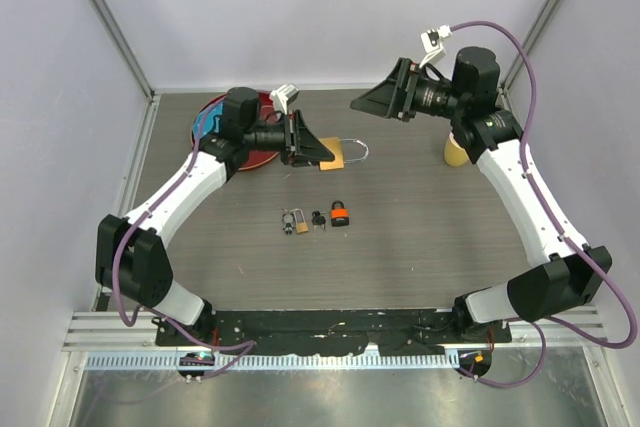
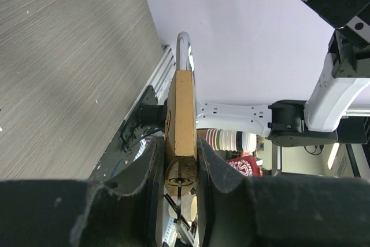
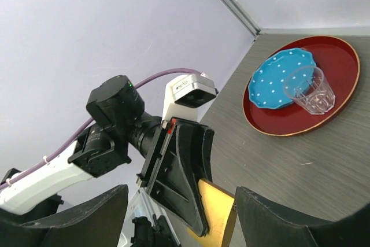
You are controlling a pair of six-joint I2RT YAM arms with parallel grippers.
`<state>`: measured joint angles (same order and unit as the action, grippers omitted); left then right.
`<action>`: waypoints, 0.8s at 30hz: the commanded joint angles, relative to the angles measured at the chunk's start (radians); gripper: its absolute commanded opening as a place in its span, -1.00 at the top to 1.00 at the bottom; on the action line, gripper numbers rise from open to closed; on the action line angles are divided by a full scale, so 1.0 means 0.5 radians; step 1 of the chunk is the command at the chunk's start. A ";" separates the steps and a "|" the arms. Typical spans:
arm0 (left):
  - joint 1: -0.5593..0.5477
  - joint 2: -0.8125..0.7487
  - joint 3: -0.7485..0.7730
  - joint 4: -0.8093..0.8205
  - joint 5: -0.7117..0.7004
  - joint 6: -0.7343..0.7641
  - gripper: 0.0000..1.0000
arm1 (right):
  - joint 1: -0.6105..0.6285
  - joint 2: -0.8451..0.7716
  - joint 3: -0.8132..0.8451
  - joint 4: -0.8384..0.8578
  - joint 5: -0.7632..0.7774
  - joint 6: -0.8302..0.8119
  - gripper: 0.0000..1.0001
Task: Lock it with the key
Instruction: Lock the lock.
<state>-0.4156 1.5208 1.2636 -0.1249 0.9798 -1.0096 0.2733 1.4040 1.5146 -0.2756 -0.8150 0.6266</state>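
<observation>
My left gripper point(image 1: 318, 151) is shut on a brass padlock point(image 1: 336, 157) and holds it above the table, silver shackle point(image 1: 356, 150) pointing right. In the left wrist view the padlock point(image 2: 181, 108) stands edge-on between the fingers point(image 2: 144, 166), keyhole end toward the camera. My right gripper point(image 1: 366, 103) is open and empty, up in the air right of the padlock and facing it. Its view shows the padlock point(image 3: 218, 212) in the left gripper point(image 3: 184, 184). A black-headed key point(image 1: 318, 219) lies on the table below.
A small padlock with keys point(image 1: 293, 221) and an orange-and-black padlock point(image 1: 341, 214) lie beside the key. A red tray point(image 3: 341, 56) with a blue dotted plate point(image 3: 272, 82) and a clear glass point(image 3: 310, 89) sits at the back left. A yellow cup point(image 1: 455, 151) stands at the right.
</observation>
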 commanded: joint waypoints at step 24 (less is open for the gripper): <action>0.012 -0.072 0.182 1.072 0.489 -0.598 1.00 | 0.140 0.045 -0.345 0.974 -0.653 0.591 0.21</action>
<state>-0.4053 1.5192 1.3231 0.2909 1.2041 -1.2720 0.3302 1.4185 1.3365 0.0818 -1.1290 0.8394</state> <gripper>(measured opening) 0.250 0.419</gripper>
